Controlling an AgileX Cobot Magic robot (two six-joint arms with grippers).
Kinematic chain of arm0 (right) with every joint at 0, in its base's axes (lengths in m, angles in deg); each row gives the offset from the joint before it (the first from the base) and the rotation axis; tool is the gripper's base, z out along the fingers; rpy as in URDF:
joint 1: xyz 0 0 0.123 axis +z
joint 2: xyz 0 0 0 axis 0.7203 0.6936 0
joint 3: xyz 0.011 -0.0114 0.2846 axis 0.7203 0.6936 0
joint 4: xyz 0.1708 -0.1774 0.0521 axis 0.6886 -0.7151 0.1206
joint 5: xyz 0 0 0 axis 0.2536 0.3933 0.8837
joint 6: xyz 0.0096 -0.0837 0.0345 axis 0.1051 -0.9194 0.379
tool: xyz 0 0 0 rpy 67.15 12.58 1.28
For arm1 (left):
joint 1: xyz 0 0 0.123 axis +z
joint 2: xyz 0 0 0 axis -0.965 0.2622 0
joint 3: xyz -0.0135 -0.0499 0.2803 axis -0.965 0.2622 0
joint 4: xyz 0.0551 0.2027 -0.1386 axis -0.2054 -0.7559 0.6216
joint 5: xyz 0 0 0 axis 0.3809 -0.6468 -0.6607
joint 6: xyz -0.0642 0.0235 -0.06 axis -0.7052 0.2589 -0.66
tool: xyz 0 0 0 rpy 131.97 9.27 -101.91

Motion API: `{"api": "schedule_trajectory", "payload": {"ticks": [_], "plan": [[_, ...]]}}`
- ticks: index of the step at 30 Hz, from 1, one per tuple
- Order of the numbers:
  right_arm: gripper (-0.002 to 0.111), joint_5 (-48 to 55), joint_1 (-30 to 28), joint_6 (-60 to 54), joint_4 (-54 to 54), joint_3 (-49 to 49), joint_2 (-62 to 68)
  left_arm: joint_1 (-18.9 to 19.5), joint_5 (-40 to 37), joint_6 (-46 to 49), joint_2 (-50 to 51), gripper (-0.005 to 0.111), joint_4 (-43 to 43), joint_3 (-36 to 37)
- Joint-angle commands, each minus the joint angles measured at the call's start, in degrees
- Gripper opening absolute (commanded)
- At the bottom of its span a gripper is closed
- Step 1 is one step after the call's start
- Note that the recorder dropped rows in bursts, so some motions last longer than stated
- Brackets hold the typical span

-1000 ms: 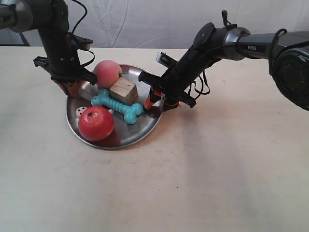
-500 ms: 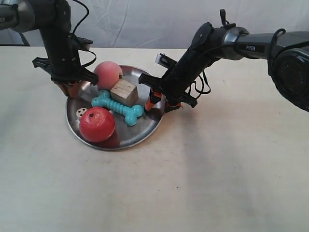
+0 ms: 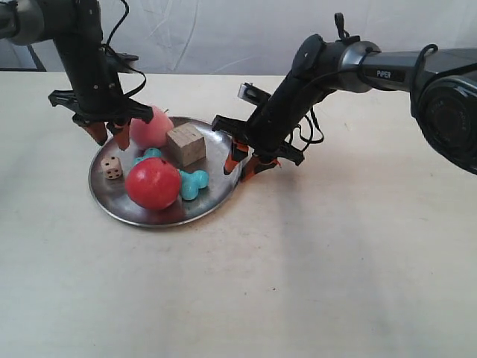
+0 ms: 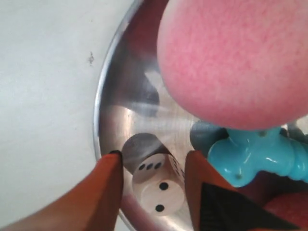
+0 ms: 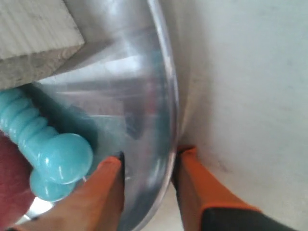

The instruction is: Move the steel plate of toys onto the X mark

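The steel plate (image 3: 218, 173) sits tilted, its right rim raised off the table. My right gripper (image 3: 242, 165) is shut on that rim, one orange finger inside the plate (image 5: 139, 96) and one outside. The red apple (image 3: 153, 183), pink peach (image 3: 149, 128), wooden cube (image 3: 185, 144), turquoise bone (image 3: 192, 184) and die (image 3: 112, 167) crowd the low left side. My left gripper (image 4: 151, 161) stands open over the far-left rim, and the die (image 4: 159, 185) shows between its fingers. A tiny grey mark (image 4: 90, 58) on the table is too small to name as the X mark.
Pale tabletop surrounds the plate on all sides. A white cloth backdrop hangs behind the table's far edge. The bone (image 5: 53, 149) lies close to the inner finger of the right gripper (image 5: 150, 155), with the cube (image 5: 33, 38) beyond it.
The plate has slid toward the exterior view's left and tipped, right rim up. Bone and die have shifted left and the peach sits closer to the left gripper.
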Motion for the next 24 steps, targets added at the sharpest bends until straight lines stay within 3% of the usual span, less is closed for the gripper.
{"api": "schedule_trajectory", "payload": {"ticks": [1,10,12,14,16,17,21,24], "plan": [[0.036,-0.8,0.2,1.0,-8.5,0.1,-1.8,0.0,-0.4,-0.3,-1.3,0.041,-2.7,-0.4],[0.036,-3.3,-4.1,1.8,-12.3,0.1,-10.7,0.1,-0.4,-0.5,-6.5,0.041,-7.6,-0.4],[0.036,-2.5,-5.0,1.8,-13.8,0.1,-12.7,0.1,-0.4,-1.2,-8.3,0.035,-8.1,-0.4],[0.027,-1.7,-5.4,-0.1,-17.4,0.1,-15.0,0.1,-0.4,-3.5,-10.6,0.022,-8.5,-0.4],[0.000,-1.6,-5.4,-0.1,-23.6,1.3,-19.9,0.1,-0.4,-4.3,-15.3,0.003,-7.0,-0.2],[0.000,-1.6,-5.4,-0.3,-24.1,2.6,-22.8,0.1,1.1,-4.3,-17.9,0.000,-5.7,0.8],[0.000,-7.8,-4.7,-2.9,-23.9,15.7,-39.0,0.0,11.7,-3.9,-34.8,0.000,-1.9,12.1],[0.000,-19.6,-1.5,-4.0,-24.1,36.0,-57.8,0.0,25.5,1.3,-53.1,0.000,4.3,29.5]]}}
